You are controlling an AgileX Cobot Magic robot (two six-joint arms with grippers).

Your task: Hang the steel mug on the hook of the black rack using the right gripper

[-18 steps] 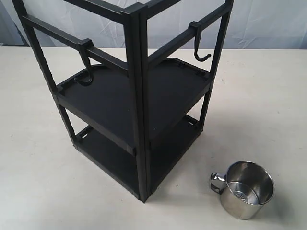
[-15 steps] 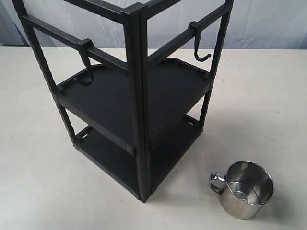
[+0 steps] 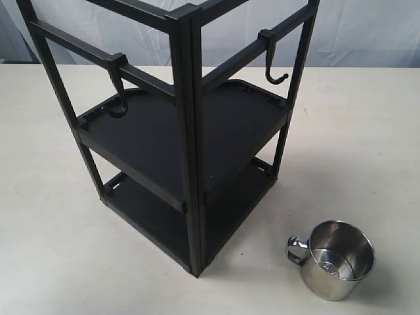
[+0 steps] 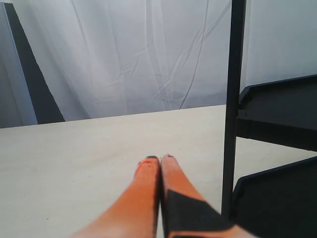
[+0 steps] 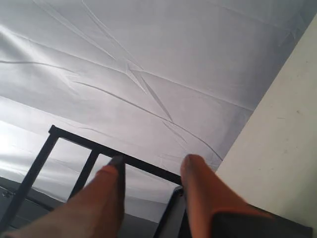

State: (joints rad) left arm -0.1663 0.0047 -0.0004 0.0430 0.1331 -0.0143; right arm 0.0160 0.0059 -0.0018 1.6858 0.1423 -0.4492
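Steel mug [image 3: 338, 260] was seen upright on table [image 3: 367, 151] near front-right of black rack [image 3: 190, 141], apart from it, handle turned twd rack. Slim hook [image 3: 273, 65] was clipped to rack's right crossbar, nothing on it; thicker hook [image 3: 118, 88] on left crossbar. Right gripper [image 5: 151, 166] was seen w/ orange fingers [image 5: 198, 191] spread, nothing between, rack frame beyond. Left gripper [image 4: 159, 158] was seen pressed together, empty, beside rack post, above table.

Shiny steel mug [image 3: 338, 259] stands upright on table, near black rack [image 3: 187, 131]
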